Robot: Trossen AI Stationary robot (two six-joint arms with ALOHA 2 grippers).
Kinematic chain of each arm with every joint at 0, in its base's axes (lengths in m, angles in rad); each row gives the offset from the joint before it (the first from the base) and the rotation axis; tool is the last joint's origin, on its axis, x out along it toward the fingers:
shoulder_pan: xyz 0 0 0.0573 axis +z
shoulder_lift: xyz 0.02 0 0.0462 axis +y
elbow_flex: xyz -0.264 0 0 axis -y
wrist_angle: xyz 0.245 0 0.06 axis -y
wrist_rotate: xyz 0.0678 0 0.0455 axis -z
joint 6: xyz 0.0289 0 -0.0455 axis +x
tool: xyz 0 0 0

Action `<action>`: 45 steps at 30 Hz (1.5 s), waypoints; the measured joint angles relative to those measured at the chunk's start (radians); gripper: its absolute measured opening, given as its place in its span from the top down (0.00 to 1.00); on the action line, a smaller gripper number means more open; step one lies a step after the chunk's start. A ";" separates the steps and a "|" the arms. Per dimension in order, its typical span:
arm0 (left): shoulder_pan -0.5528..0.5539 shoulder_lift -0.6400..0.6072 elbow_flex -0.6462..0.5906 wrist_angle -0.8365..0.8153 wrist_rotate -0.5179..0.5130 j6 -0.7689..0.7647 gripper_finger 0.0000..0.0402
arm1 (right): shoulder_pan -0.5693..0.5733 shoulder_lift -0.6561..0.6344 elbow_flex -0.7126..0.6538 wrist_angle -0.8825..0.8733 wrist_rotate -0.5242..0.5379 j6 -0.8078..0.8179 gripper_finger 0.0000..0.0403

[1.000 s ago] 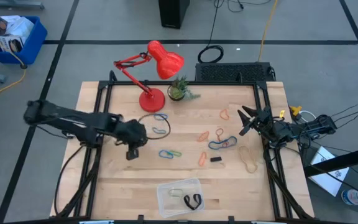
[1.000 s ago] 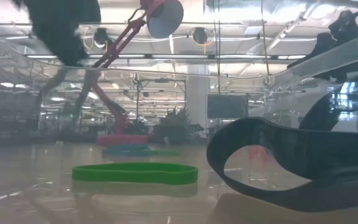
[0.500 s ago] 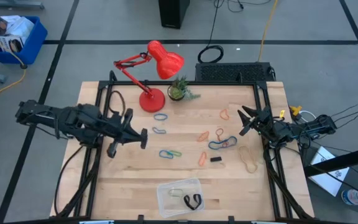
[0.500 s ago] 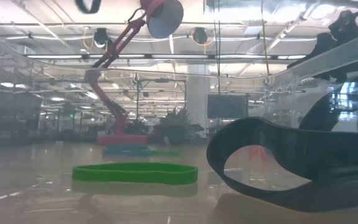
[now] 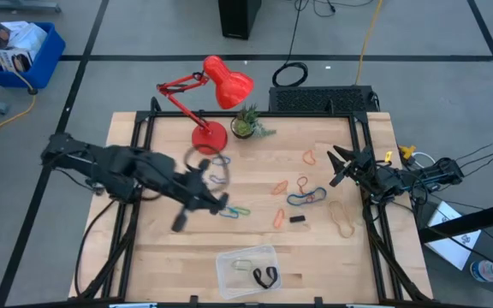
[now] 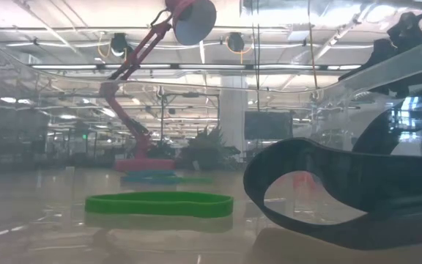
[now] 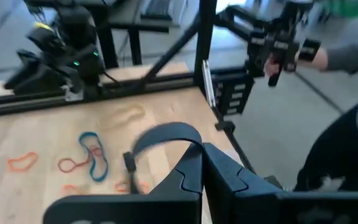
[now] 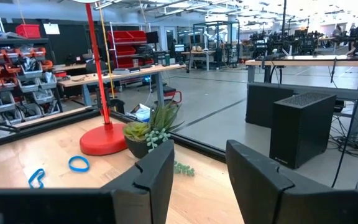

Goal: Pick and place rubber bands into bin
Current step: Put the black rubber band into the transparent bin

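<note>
My left gripper (image 5: 216, 204) hovers above the table's middle left, blurred, shut on a black rubber band (image 7: 160, 134) that loops out ahead of its fingers. More rubber bands lie loose on the wood: blue (image 5: 221, 160), blue-green (image 5: 234, 210), orange (image 5: 279, 187), blue and red (image 5: 306, 198), tan (image 5: 342, 221). The clear bin (image 5: 246, 267) stands at the near edge with a black band (image 5: 266, 276) and a pale one inside. My right gripper (image 5: 339, 164) waits open at the table's right edge. My left gripper pinches one end of the black band's loop (image 7: 194, 144) between its two shut fingers. The rest of the loop arcs out ahead of the fingertips and droops at its free end (image 7: 129, 167). The band is lifted clear of the table.
A red desk lamp (image 5: 216, 94) and a small potted plant (image 5: 246, 124) stand at the far edge. A small black block (image 5: 298, 219) lies among the bands. A person's grey sleeve (image 7: 353, 53) shows beyond the table in the left wrist view.
My left gripper, shut throughout, has risen out of the low view and swung toward the table's near edge and the bin. The black band that it already held has come up with it, clear of the wood.
</note>
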 joint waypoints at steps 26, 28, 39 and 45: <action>-0.140 0.671 0.257 0.130 0.083 -0.495 0.98 | 0.000 0.000 0.000 0.000 -0.002 0.010 0.64; -0.144 0.701 0.257 0.122 0.082 -0.527 0.98 | 0.000 0.000 0.000 -0.001 -0.002 0.010 0.64; -0.147 0.821 0.257 0.092 0.135 -0.631 0.99 | 0.000 0.000 0.000 -0.033 -0.002 0.010 0.64; -0.148 0.826 0.238 0.055 0.098 -0.660 0.94 | 0.000 0.000 0.000 -0.034 -0.002 0.010 0.64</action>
